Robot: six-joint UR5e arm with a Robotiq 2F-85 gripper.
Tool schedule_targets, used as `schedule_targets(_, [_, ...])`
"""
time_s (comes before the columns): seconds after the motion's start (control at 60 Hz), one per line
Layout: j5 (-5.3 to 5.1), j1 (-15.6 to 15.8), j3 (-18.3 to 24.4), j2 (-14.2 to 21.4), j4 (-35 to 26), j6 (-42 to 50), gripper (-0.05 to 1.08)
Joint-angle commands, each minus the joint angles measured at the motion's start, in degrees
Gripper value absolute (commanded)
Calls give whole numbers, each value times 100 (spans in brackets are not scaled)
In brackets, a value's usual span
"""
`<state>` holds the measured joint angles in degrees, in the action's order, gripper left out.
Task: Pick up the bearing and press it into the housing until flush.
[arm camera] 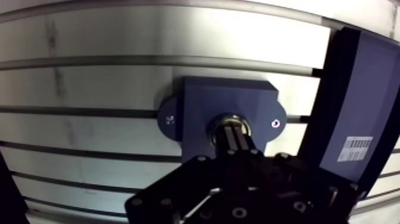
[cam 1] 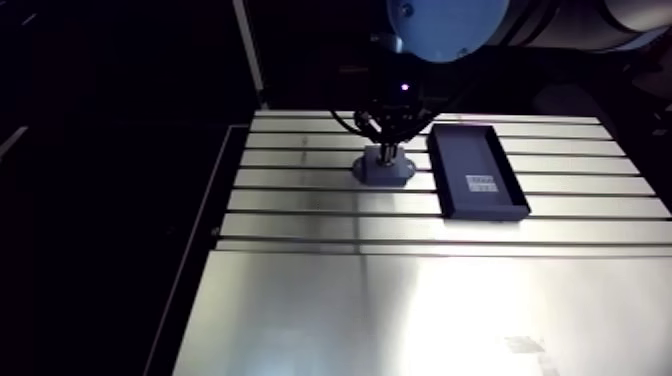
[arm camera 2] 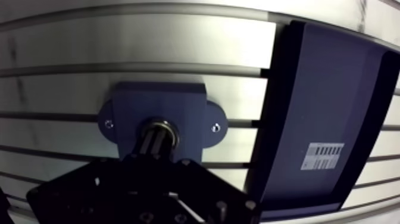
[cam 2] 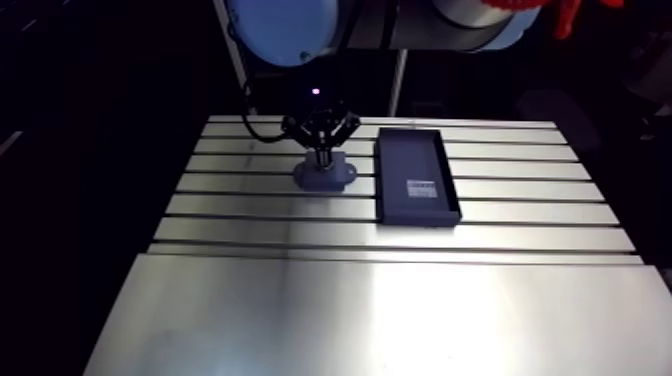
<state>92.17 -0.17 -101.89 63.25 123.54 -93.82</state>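
The dark blue housing [arm camera: 229, 98] sits on the slotted table [cam 1: 400, 300], with a mounting ear and screw on each side. In its centre bore lies the bearing [arm camera: 218, 124], of which only a metallic ring shows around my fingertips. My gripper [arm camera: 234, 134] stands straight over the housing, its two fingers [arm camera 2: 152, 143] shut together with their tips down on the bearing. The fingers hide most of the bearing, so I cannot tell how deep it sits. In the arm view the gripper [cam 2: 322, 150] is small and right on top of the housing [cam 2: 323, 175].
A dark rectangular tray [cam 1: 478, 170] with a white barcode label [cam 1: 481, 184] lies close beside the housing, its near wall [arm camera 2: 280, 113] a short gap away. The table's smooth front plate reaches toward the camera.
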Motion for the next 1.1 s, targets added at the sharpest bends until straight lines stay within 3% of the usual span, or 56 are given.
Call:
schedule_targets(0.017, [-1, 7, -11, -29, 7, 0, 108])
schedule_targets(1.1, [7, 0, -55, -38, 17, -71, 108])
